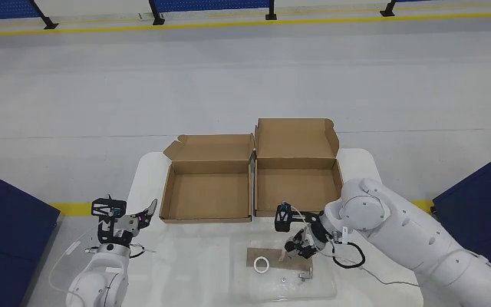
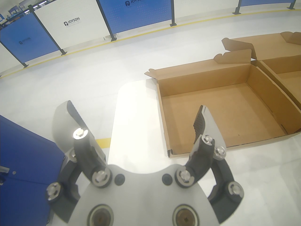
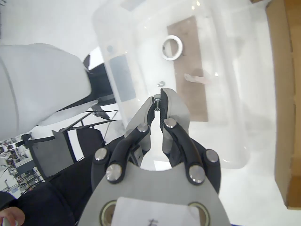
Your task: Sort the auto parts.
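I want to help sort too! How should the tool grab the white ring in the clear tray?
The white ring lies flat on the brown pad, hole facing up, so only its band is offered. Probably come from straight above and pinch that band: one finger through the hole, one outside. The right tool is busy, shut on a small screw.

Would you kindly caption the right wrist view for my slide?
Right gripper pinching a small bolt over the clear bin.
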